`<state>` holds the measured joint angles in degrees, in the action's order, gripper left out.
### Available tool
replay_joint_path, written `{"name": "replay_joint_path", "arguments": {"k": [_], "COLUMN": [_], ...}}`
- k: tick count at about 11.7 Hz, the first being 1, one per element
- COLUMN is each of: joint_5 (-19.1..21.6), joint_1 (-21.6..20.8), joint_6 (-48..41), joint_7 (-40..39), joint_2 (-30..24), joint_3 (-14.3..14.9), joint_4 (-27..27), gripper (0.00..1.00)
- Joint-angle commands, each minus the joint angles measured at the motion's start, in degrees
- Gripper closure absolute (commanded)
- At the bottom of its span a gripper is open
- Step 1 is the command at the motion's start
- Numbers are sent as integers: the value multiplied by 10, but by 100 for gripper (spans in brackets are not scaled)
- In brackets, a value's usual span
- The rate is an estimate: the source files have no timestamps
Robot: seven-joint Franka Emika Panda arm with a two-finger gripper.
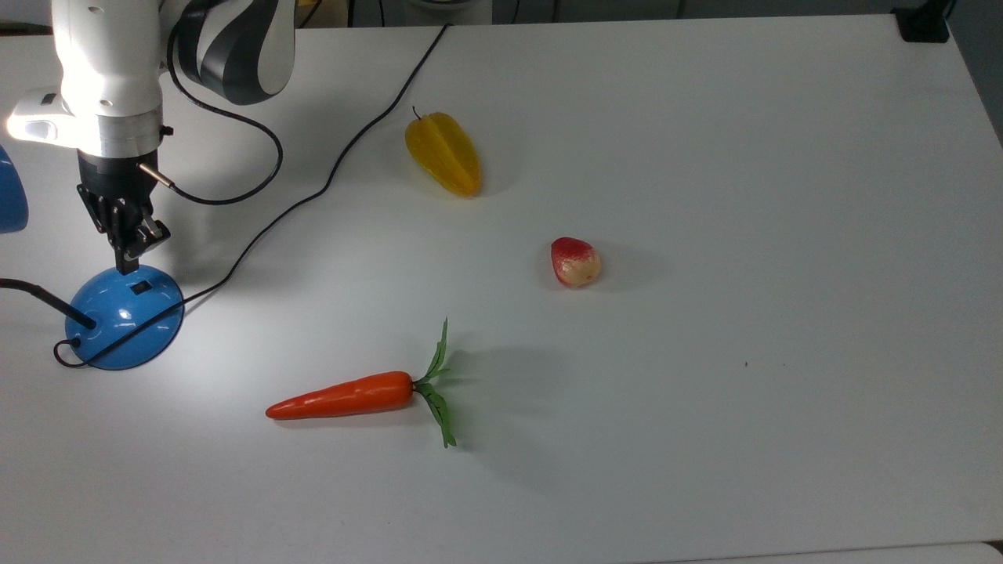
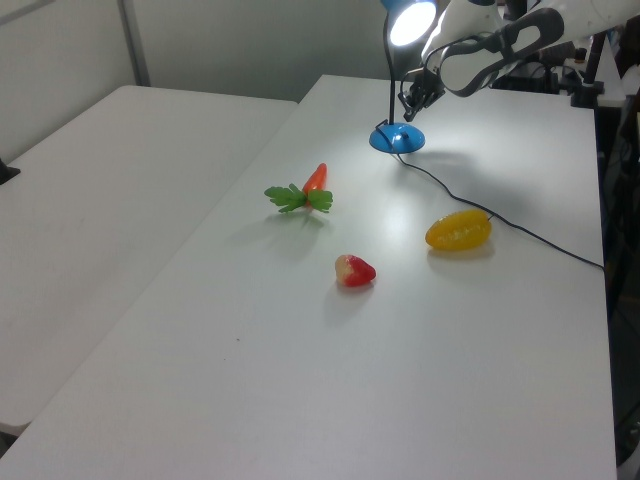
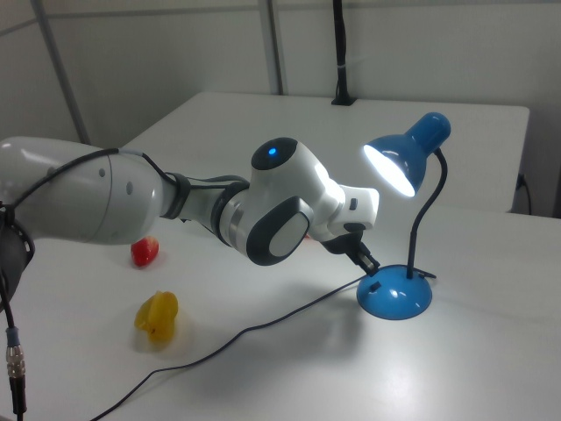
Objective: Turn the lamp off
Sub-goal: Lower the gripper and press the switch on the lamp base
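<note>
The lamp (image 1: 125, 316) stands at the top view's left edge of the white worktop (image 1: 705, 392), its blue dome base carrying a small black switch (image 1: 141, 287) on the upper slope. In the right view the blue shade (image 3: 405, 158) is lit, held up on the black gooseneck (image 3: 429, 219) rising from the base. The black cord (image 1: 313, 192) loops at the base and runs away across the worktop toward the top view's far edge. The end effector (image 1: 128, 262) points down at the dome, its fingers drawn together with nothing between them, the tip a little above the base near the switch, not touching it. In the top view, an orange carrot (image 1: 345, 396) lies near the base to its right, a yellow starfruit (image 1: 443, 153) farther off, and a red-and-cream fruit (image 1: 575, 262) well apart toward the worktop's middle.
</note>
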<state>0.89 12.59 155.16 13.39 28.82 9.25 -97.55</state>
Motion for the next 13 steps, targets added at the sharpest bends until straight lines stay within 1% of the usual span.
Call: {"name": "replay_joint_path", "arguments": {"k": [1, 7, 13], "joint_5": [-19, -81, -117], "joint_1": [2, 1, -5], "joint_6": [29, 31, 29], "joint_7": [37, 88, 88], "joint_2": [20, 35, 34], "joint_3": [1, 0, -1], "joint_4": [10, 6, -33], "gripper": [100, 100, 100]}}
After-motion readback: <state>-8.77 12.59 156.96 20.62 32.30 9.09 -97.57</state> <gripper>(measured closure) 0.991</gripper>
